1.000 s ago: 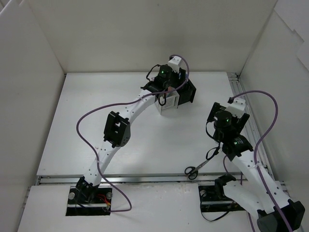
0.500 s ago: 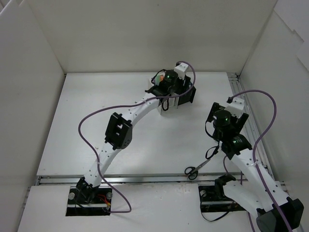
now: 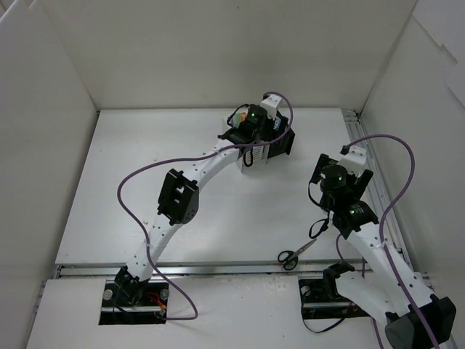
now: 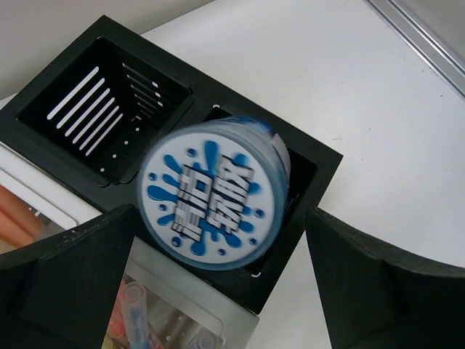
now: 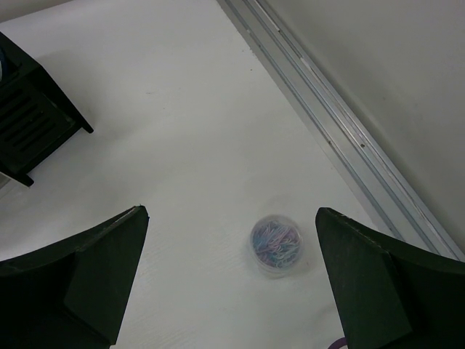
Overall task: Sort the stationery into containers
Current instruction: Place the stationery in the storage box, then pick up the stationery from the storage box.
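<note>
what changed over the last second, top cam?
Left end effector shifted slightly right and nearer, over the black holder, then held. It is open now, with the jar at that holder's mouth. Right end effector and scissors unmoved.

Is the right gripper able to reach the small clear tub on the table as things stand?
Probably yes: the right gripper hangs open above the small clear tub, which lies on bare table with nothing beside it.

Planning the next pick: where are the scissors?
In the top view, the scissors lie at the near edge of the table, just left of the right arm.
</note>
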You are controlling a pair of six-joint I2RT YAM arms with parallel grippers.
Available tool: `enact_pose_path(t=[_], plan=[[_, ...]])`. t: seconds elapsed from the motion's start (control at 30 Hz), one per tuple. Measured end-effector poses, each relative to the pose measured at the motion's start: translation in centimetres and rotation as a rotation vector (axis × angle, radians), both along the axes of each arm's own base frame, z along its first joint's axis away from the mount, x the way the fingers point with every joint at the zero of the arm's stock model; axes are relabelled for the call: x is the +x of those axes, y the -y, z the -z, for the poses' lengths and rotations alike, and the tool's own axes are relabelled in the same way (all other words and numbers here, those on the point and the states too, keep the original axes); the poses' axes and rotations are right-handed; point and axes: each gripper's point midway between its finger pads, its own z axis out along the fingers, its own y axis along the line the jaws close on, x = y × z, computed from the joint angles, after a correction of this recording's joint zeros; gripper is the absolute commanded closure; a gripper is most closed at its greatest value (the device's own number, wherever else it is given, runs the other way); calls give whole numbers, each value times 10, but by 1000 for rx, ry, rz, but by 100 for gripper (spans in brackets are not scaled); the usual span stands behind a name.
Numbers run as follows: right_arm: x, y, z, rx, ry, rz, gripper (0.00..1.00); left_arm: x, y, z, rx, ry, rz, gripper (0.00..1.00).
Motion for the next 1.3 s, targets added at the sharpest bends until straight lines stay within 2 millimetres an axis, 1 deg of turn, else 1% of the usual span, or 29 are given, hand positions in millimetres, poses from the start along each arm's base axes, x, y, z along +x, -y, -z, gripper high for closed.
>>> enact_pose_path(t=[0.1, 0.23, 0.33, 0.4, 0.5, 0.57, 0.63, 0.67, 0.73, 0.8, 0.83, 0.87, 0.93, 0.97, 1.03, 1.07, 1.1, 1.13, 1.2, 1.27, 1.3], plan=[[2, -2, 4, -1, -16, -7, 2, 0, -1, 2, 5, -5, -2, 1], [3, -3, 7, -1, -25, -14, 2, -1, -1, 1, 4, -5, 1, 0], [6, -8, 9, -6, -46, -47, 2, -4, 0, -6, -2, -5, 14, 1], [14, -16, 10, -19, -77, -99, 2, -8, 1, -17, -14, 0, 31, 0], [30, -30, 7, -54, -119, -191, 2, -16, 1, -50, -48, 30, 61, 0], [39, -42, 4, -93, -145, -288, 2, -26, -3, -87, -76, 71, 83, 0], [48, -56, 0, -135, -156, -403, 2, -38, -12, -130, -109, 121, 99, 0], [53, -64, -2, -161, -163, -469, 2, -47, -21, -155, -127, 146, 100, 0], [64, -80, -6, -219, -173, -581, 2, -67, -42, -197, -158, 186, 99, 0], [78, -94, -9, -278, -187, -665, 2, -86, -75, -223, -174, 201, 76, 1], [88, -103, -11, -310, -192, -706, 2, -96, -95, -236, -189, 213, 58, 0], [97, -112, -12, -337, -196, -742, 2, -106, -118, -239, -195, 207, 29, 0], [114, -127, -13, -381, -204, -807, 2, -120, -169, -236, -203, 194, -54, 0], [124, -135, -11, -397, -207, -836, 2, -128, -196, -224, -199, 175, -105, 0], [144, -150, -9, -420, -211, -877, 2, -142, -246, -192, -182, 123, -224, 0], [155, -155, -5, -426, -219, -887, 2, -148, -267, -173, -168, 93, -282, 0], [165, -159, -3, -429, -223, -890, 2, -158, -283, -151, -149, 52, -330, 1], [178, -163, 1, -431, -229, -889, 2, -170, -294, -131, -133, 16, -361, 1], [197, -168, 10, -428, -241, -882, 2, -192, -309, -94, -95, -61, -404, 0], [214, -169, 19, -418, -253, -867, 2, -212, -322, -68, -66, -116, -443, 0], [221, -169, 23, -413, -262, -861, 2, -220, -329, -62, -57, -128, -464, 1]])
